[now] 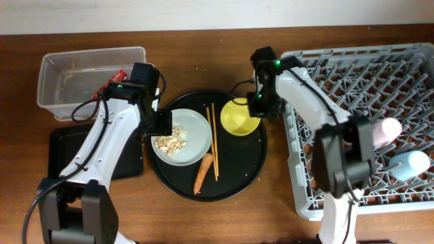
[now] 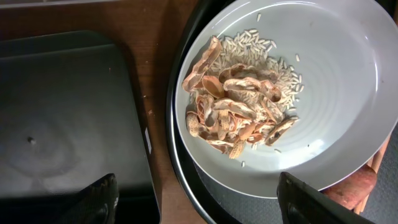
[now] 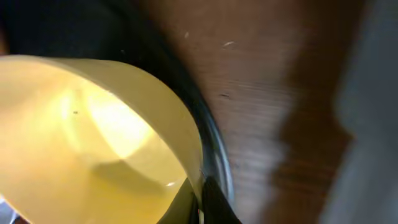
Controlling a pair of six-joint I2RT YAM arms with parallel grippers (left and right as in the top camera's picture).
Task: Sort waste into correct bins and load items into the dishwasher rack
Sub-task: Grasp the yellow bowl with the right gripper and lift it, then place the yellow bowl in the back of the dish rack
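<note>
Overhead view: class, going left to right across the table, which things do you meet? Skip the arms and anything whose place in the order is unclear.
clear box → plate → chopsticks → bowl → rack

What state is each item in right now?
Pale grey-green round plate: holds beige food scraps.
Yellow bowl: rim pinched by right gripper.
Left gripper: open.
Wooden chopsticks, orange carrot: lying on round black tray.
Pink cup, blue cup: in grey rack.
Clear plastic box: holds red wrapper.
</note>
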